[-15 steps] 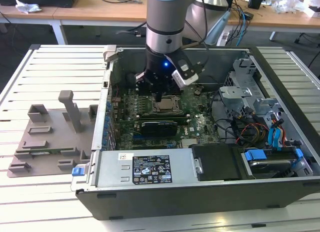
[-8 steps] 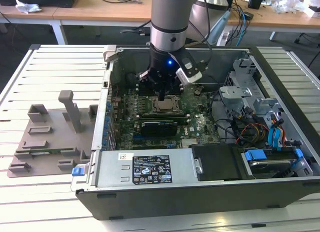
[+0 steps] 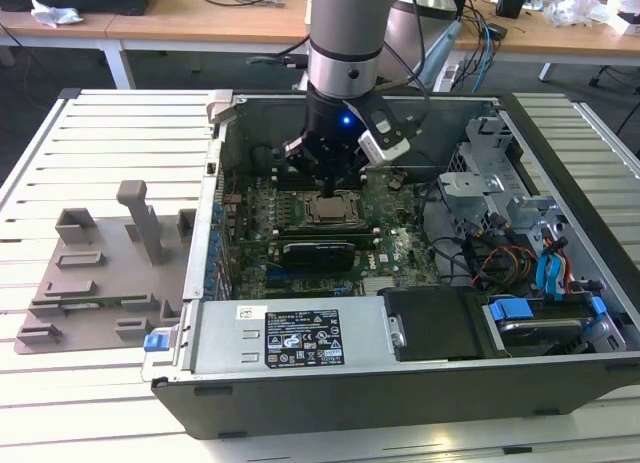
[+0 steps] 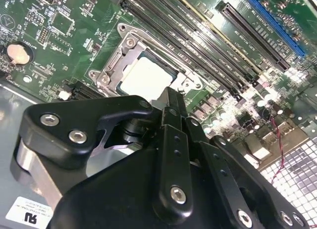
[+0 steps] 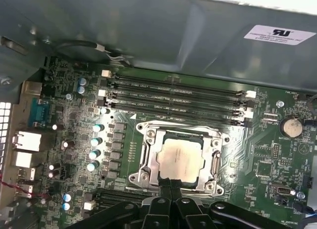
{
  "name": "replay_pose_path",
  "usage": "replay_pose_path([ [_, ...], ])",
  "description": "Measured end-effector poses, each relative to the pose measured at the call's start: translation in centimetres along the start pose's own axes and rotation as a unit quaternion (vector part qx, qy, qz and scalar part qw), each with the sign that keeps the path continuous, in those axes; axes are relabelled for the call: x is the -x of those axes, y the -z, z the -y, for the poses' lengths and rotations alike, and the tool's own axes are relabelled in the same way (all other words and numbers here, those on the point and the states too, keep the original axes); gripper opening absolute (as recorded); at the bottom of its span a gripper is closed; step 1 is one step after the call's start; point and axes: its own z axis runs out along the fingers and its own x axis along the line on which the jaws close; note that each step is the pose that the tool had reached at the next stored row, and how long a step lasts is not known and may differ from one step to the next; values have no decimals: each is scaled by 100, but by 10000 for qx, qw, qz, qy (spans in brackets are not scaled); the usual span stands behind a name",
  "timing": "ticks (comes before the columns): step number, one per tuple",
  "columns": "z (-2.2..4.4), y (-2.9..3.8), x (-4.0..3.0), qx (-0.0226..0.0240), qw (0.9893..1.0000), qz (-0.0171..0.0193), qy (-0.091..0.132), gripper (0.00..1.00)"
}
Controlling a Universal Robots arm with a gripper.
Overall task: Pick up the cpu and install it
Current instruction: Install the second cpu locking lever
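End effector [image 5: 171,185] body cut off by the frame edge in both wrist views, hiding the near rim of the cpu [image 5: 181,160]; fingertips closed.

CPU [image 5: 181,160]: silvery square chip, lying flat, seated in the metal-framed socket [image 5: 143,162] on the green motherboard [image 5: 74,120].
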Motion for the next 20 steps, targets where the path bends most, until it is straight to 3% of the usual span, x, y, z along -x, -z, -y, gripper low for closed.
replay_pose_path([
  [8,-33,22,34,-22,10000,-3,1,11],
  [12,-64,131,39,-56,10000,-8,0,11],
  [16,-70,205,39,-57,10000,-8,0,11],
  [20,-70,216,39,-57,10000,-8,0,11],
])
